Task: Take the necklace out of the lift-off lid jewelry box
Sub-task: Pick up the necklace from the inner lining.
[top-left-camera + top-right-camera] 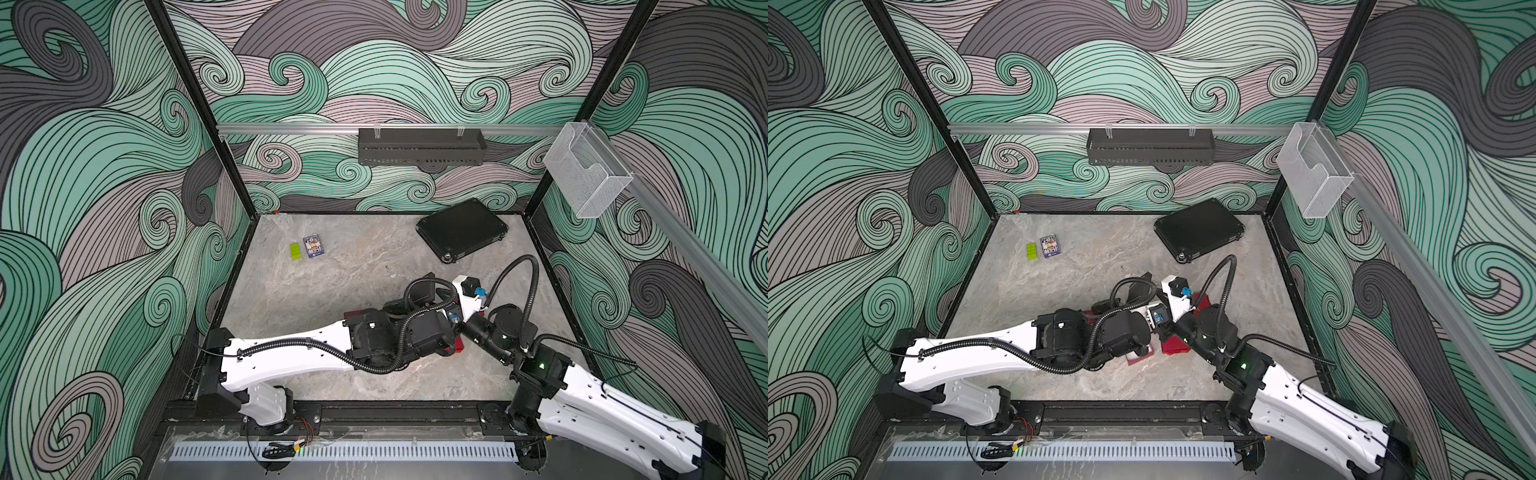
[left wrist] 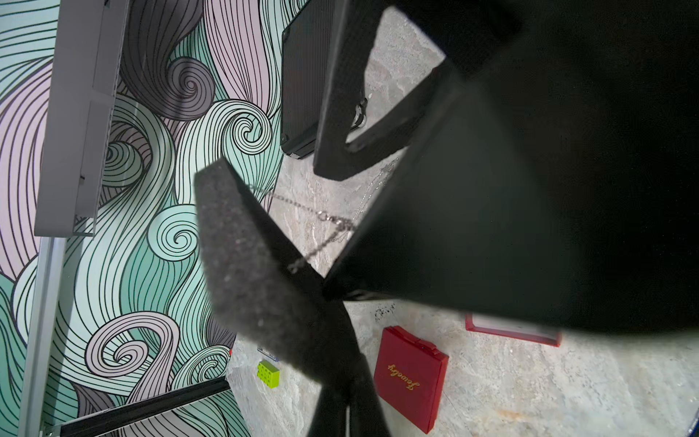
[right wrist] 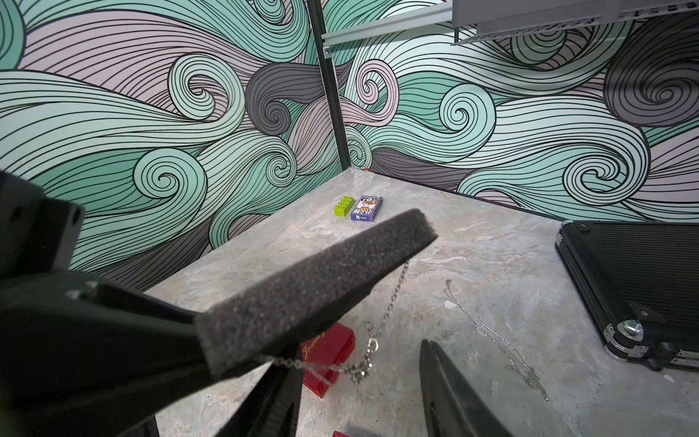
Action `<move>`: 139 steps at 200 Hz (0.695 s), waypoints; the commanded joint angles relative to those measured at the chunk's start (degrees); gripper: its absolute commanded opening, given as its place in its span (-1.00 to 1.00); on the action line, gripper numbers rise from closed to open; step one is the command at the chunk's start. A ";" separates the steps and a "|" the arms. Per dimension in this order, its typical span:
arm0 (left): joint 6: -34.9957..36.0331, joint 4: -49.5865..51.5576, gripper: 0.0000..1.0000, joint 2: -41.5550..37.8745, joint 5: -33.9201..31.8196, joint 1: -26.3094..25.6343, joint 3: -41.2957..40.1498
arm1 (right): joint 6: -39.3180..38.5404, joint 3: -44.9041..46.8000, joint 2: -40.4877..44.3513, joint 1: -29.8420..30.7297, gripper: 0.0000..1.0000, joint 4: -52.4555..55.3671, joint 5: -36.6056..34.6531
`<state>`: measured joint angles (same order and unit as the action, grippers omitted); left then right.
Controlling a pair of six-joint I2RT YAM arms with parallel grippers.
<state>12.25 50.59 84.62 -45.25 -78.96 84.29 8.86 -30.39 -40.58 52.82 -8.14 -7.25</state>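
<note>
In both top views the left arm [image 1: 291, 353] and right arm [image 1: 602, 395] meet over the middle of the marble table [image 1: 316, 291], and their wrists hide the tool tips. A black case [image 1: 461, 228] lies at the back. It is well apart from a green brick [image 1: 295, 251] and a card deck [image 1: 313, 246], which lie just beside each other. The jewelry box's open base [image 1: 1137, 356] peeks out beneath the left wrist.

In the left wrist view the left gripper [image 2: 346, 393] is clamped tight on a grey foam insert [image 2: 257, 272] raised off the table. The necklace [image 2: 325, 216] dangles from that insert, outside the box. The red lid [image 2: 410, 378], lettered "Jewelry", lies flat on the table near the base.

In the right wrist view the right gripper [image 3: 357, 363] stands with a clear gap between its jaws and grips nothing. The necklace's loop hangs just ahead of them. Another thin chain [image 3: 488, 333] lies on the table near the case; I cannot tell whether it joins the necklace.
</note>
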 commanded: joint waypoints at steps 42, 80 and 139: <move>-2.47 0.85 -1.00 -1.72 1.54 -0.33 1.43 | -1.06 0.05 -0.75 0.26 -0.37 -2.91 -4.05; -3.10 -0.27 -1.00 -2.71 2.88 -0.37 -0.21 | -0.95 0.30 0.04 0.26 -0.66 -2.83 -3.98; -4.94 -3.44 -1.00 -7.72 7.13 0.53 -5.90 | -1.64 -2.13 3.91 0.27 -1.00 6.07 -6.03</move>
<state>9.76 48.66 79.46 -41.28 -78.89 80.90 7.64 -30.44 -38.57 52.82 -7.38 -11.18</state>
